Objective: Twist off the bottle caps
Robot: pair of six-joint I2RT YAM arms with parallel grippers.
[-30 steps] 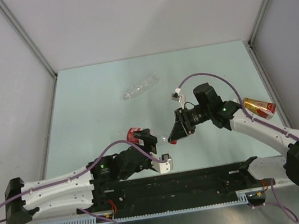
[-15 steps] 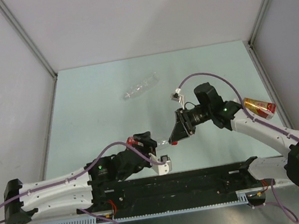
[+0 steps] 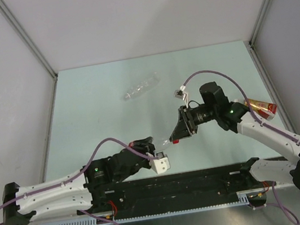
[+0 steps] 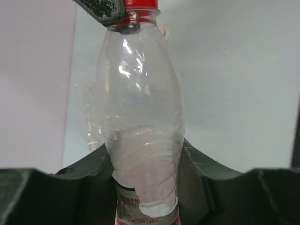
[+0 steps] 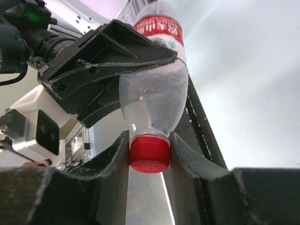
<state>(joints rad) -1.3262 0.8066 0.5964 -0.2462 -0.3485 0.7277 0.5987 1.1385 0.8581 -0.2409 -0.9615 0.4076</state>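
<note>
Wide open a second ago, the left gripper (image 3: pixel 145 143) has now closed on the red-label bottle (image 3: pixel 159 143).

From the top, this bottle lies level just past the middle of the black rail (image 3: pixel 178 183). Its long side runs along the rail. Its red cap (image 3: pixel 172 142) points at the right arm and its bottom points at the left arm. The right gripper (image 3: pixel 175 138) pinches the cap. Farther past the rail, the crinkled bottle (image 3: pixel 142 86) lies on its side, slanted. Past the rail's right end, the amber bottle (image 3: pixel 262 108) lies on its side, partly hidden by the right arm.

In the left wrist view, the bottle points straight away from the camera, with the cap at the far end. The dark fingers hug its lower body by the label.

In the right wrist view, the cap points at the camera. The two fingers squeeze it from both sides, with only a narrow gap. The label end is farthest away, held in the left gripper.
</note>
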